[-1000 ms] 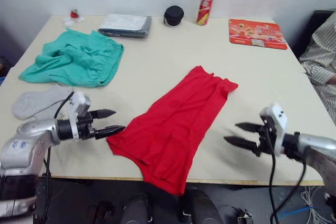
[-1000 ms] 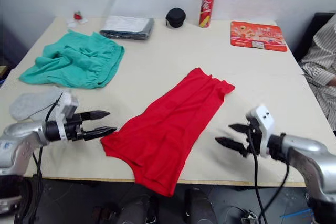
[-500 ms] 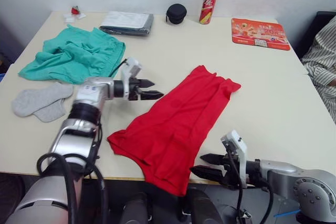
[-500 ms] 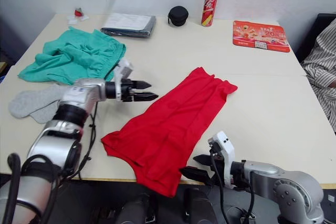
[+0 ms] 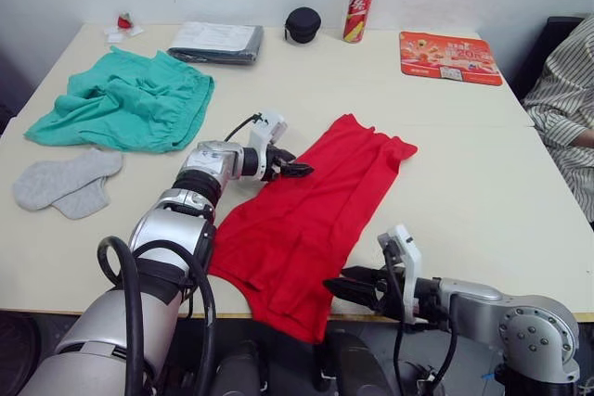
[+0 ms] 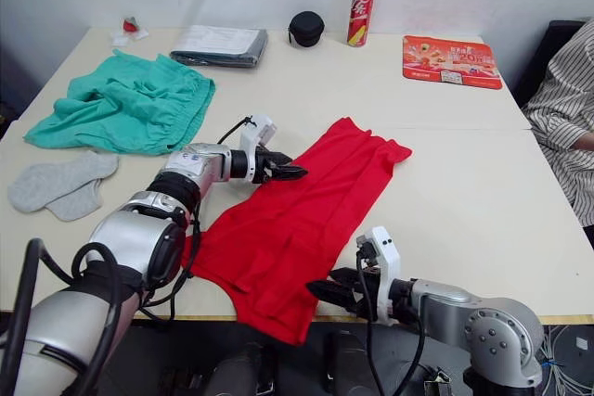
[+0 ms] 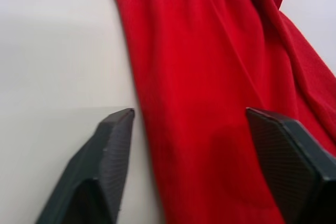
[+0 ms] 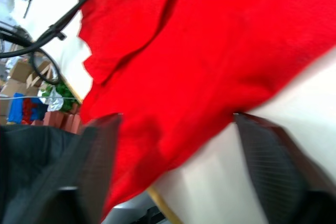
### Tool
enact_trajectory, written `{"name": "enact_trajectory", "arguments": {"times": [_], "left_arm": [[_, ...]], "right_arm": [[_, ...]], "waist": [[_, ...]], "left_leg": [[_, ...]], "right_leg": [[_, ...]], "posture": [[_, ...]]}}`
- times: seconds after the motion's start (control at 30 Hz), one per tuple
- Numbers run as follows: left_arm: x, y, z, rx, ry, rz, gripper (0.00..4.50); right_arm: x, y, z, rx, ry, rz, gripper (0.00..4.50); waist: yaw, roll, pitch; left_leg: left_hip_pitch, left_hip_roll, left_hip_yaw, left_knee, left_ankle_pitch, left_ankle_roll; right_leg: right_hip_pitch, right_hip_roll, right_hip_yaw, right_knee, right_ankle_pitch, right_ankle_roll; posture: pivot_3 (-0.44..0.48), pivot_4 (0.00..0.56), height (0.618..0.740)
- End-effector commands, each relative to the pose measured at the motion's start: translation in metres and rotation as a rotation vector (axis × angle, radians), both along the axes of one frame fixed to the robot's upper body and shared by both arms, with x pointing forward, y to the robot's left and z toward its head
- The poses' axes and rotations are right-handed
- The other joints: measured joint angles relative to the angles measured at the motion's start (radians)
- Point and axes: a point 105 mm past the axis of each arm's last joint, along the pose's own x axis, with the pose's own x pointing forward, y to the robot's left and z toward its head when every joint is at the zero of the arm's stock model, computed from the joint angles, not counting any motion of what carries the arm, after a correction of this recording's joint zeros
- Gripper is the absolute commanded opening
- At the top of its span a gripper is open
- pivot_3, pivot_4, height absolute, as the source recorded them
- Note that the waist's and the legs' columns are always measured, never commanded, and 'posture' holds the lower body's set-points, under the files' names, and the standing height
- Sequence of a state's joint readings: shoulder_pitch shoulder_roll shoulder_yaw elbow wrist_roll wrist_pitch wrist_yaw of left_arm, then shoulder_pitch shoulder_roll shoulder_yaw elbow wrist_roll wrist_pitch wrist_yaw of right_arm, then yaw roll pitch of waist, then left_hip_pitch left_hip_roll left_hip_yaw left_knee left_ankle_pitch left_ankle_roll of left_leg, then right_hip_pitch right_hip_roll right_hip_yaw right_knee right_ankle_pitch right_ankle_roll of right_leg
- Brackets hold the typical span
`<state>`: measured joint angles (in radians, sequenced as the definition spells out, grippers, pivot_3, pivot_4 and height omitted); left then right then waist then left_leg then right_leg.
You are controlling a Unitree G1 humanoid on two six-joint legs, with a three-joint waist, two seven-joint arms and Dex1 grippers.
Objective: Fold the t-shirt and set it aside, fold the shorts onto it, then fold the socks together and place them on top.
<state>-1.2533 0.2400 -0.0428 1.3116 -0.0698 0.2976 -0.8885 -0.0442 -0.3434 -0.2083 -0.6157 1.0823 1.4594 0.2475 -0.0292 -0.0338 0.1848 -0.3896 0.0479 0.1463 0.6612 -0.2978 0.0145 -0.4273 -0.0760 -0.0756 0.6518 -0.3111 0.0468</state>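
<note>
Red t-shirt (image 5: 316, 215) lying lengthwise on the bench (image 5: 483, 183), its near end hanging over the front edge. Left hand (image 5: 299, 171), fingers spread, straddles the shirt's left edge in the far half. Right hand (image 5: 345, 287), fingers parted, sits at the bench's front edge beside the overhanging hem. Teal shorts (image 5: 121, 101) and grey socks (image 5: 63, 183) lie close together at far left.

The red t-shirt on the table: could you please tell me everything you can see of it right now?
The t-shirt is bright red soft knit cloth, folded lengthwise into a long strip with loose creases. It lies diagonally on the beige table, its near end hanging over the front edge. The left gripper, open, straddles its left edge in the far half. The right gripper, open, reaches the draped near end. No print or neckband shows.
</note>
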Motion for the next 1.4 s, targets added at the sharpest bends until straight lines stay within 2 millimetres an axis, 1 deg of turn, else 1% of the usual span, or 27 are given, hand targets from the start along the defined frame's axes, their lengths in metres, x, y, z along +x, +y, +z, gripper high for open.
{"name": "enact_trajectory", "arguments": {"times": [0.03,0.07,0.13,0.23,0.27,0.37,0.47,0.53,0.63,0.7,0.8,0.93,1.07,1.13,1.27,1.4], "left_arm": [[0.001,-0.005,0.003,0.002,-0.013,-0.001,2.29],[0.001,-0.006,0.002,-0.003,-0.009,0.001,1.90],[-0.001,-0.008,0.000,-0.012,0.003,-0.008,1.33],[-0.004,-0.008,-0.007,0.005,0.014,-0.024,0.29],[-0.004,-0.008,-0.008,-0.001,0.015,-0.017,0.09],[-0.002,-0.005,-0.008,-0.036,0.011,0.011,0.03],[0.002,0.003,-0.006,-0.093,0.008,0.059,0.03],[0.002,0.008,-0.007,-0.100,0.003,0.073,0.03],[0.003,0.019,-0.008,-0.137,0.001,0.114,0.03],[-0.001,0.023,-0.007,-0.185,0.017,0.092,0.03],[-0.003,0.032,-0.004,-0.232,0.011,0.107,0.03],[-0.004,0.050,-0.004,-0.260,-0.053,0.186,0.03],[-0.017,0.056,-0.007,-0.262,-0.096,0.227,0.03],[-0.024,0.057,-0.010,-0.268,-0.088,0.252,0.03],[-0.037,0.059,-0.012,-0.272,-0.112,0.266,0.03],[-0.051,0.062,-0.017,-0.246,-0.155,0.249,0.03]], "right_arm": [[-0.008,0.005,-0.014,-0.014,0.072,0.015,2.16],[-0.007,0.004,-0.014,-0.015,0.068,0.008,1.74],[-0.005,0.003,-0.014,-0.016,0.064,-0.002,1.13],[-0.003,0.002,-0.014,-0.019,0.055,-0.017,0.02],[-0.002,0.002,-0.014,-0.021,0.053,-0.020,0.00],[-0.001,0.001,-0.014,-0.026,0.046,-0.026,0.00],[-0.001,-0.004,-0.012,-0.034,0.036,-0.031,0.00],[0.000,-0.007,-0.011,-0.039,0.033,-0.033,0.00],[0.002,-0.020,-0.007,-0.058,0.024,-0.032,0.00],[0.004,-0.029,-0.003,-0.073,0.017,-0.023,0.00],[0.007,-0.040,0.002,-0.097,0.013,0.009,0.00],[0.024,-0.062,0.005,-0.152,0.007,-0.006,0.00],[0.045,-0.078,0.010,-0.178,-0.028,-0.026,0.00],[0.054,-0.083,0.012,-0.181,-0.044,-0.027,0.00],[0.063,-0.089,0.011,-0.196,-0.059,-0.008,0.00],[0.066,-0.092,0.011,-0.203,-0.084,0.025,0.00]], "waist": [[0.002,0.000,0.000],[0.003,0.000,0.000],[0.003,0.000,0.000],[0.001,-0.001,-0.001],[0.001,-0.002,-0.001],[0.002,-0.002,-0.001],[0.001,-0.002,-0.001],[0.002,-0.002,-0.001],[0.003,-0.002,-0.001],[0.002,-0.002,-0.001],[0.002,-0.002,-0.001],[0.001,-0.002,-0.001],[0.001,-0.002,-0.001],[0.003,-0.002,-0.001],[0.005,-0.002,-0.001],[0.006,-0.002,-0.001]], "left_leg": [[0.000,0.000,0.000,0.000,0.000,0.000],[0.000,0.000,0.000,0.000,0.000,0.000],[-0.001,-0.001,0.000,0.000,0.000,0.000],[-0.001,-0.001,0.000,0.000,0.000,0.000],[-0.001,-0.001,0.000,0.000,0.000,0.000],[-0.001,-0.001,0.000,0.001,0.000,0.000],[-0.001,0.000,0.000,0.001,0.000,0.000],[-0.001,0.000,0.000,0.001,0.000,0.000],[-0.001,-0.001,0.000,0.001,0.000,0.000],[-0.001,-0.001,0.000,0.002,0.000,0.001],[-0.001,-0.001,0.001,0.002,-0.001,0.001],[-0.001,-0.001,0.000,0.002,0.000,0.001],[0.000,-0.001,0.001,0.002,0.000,0.001],[0.000,-0.001,0.001,0.002,0.000,0.000],[0.000,-0.001,0.001,0.003,0.001,0.000],[0.001,-0.001,0.001,0.003,0.001,0.000]], "right_leg": [[0.000,0.000,0.000,0.000,0.000,0.000],[0.000,0.000,0.000,0.000,0.000,0.000],[0.000,-0.001,0.000,0.000,0.000,0.000],[0.000,-0.001,0.000,-0.001,0.000,0.000],[0.000,0.000,0.000,-0.001,0.000,0.000],[0.000,-0.001,0.000,0.000,0.000,0.000],[0.000,-0.001,0.000,0.000,0.000,0.000],[0.000,-0.001,0.000,0.001,0.000,0.000],[0.000,-0.001,0.000,0.001,0.000,0.000],[0.000,-0.002,0.000,0.001,0.000,0.000],[0.000,-0.002,0.000,0.001,0.000,0.000],[0.000,-0.002,0.001,0.001,0.000,0.000],[0.000,-0.001,0.002,0.002,0.000,0.000],[0.000,-0.001,0.002,0.002,0.000,0.000],[0.000,-0.002,0.002,0.002,0.000,0.000],[0.001,-0.002,0.002,0.002,0.000,0.000]], "posture": [[0.000,0.150,0.740],[0.000,0.150,0.740],[0.000,0.150,0.740],[0.000,0.150,0.740],[0.000,0.150,0.740],[0.000,0.150,0.740],[0.000,0.150,0.740],[0.000,0.150,0.740],[0.000,0.150,0.740],[0.000,0.150,0.740],[0.000,0.150,0.740],[0.000,0.150,0.740],[0.000,0.150,0.740],[0.000,0.150,0.740],[0.000,0.150,0.740],[0.000,0.150,0.740]]}}
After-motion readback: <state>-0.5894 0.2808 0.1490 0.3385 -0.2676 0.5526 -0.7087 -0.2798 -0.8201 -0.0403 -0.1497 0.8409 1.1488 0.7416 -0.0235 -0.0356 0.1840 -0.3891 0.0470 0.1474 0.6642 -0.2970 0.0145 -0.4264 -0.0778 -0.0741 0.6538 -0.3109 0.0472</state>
